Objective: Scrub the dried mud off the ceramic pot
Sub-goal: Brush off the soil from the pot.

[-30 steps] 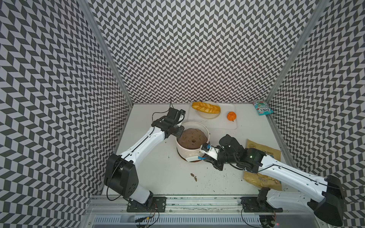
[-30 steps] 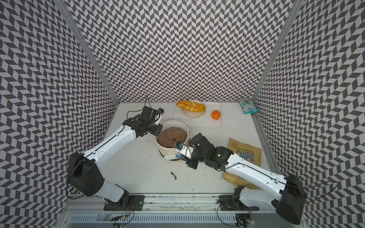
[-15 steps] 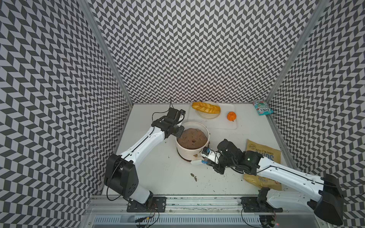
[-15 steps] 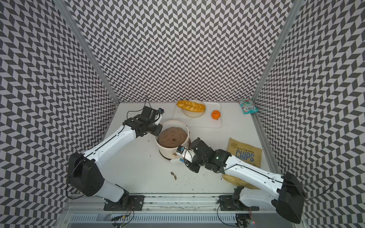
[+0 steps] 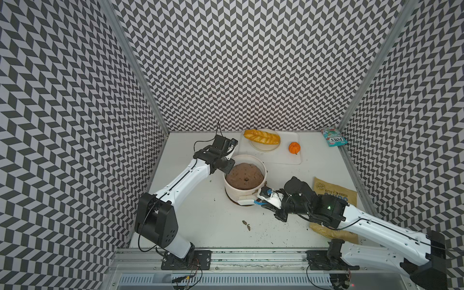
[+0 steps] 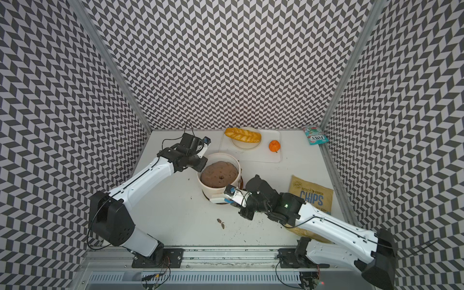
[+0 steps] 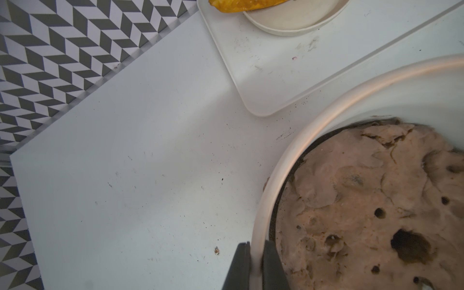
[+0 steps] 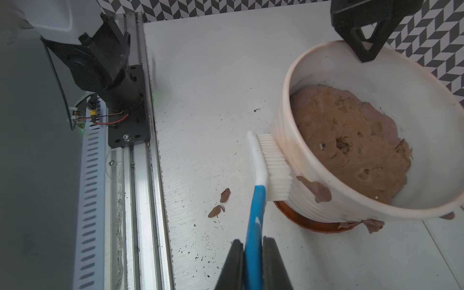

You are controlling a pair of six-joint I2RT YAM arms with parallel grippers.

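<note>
Scrubbing is in hand: the right gripper (image 8: 253,244) clamps the blue-handled, white-bristled plastic brush (image 8: 261,175), bristles against the ribbed wall of the white ceramic pot (image 8: 282,118). A brown patch of dried mud (image 8: 317,192) sits just beside the bristles' handle end. The left gripper (image 7: 256,247) pinches the far rim. Next, likely: slide the bristles onto that patch, pressing firmly.

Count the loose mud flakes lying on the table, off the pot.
2. One mud flake lies on the table beside the brush; the second sits just next to it. Others may hide behind the ceramic pot.
</note>
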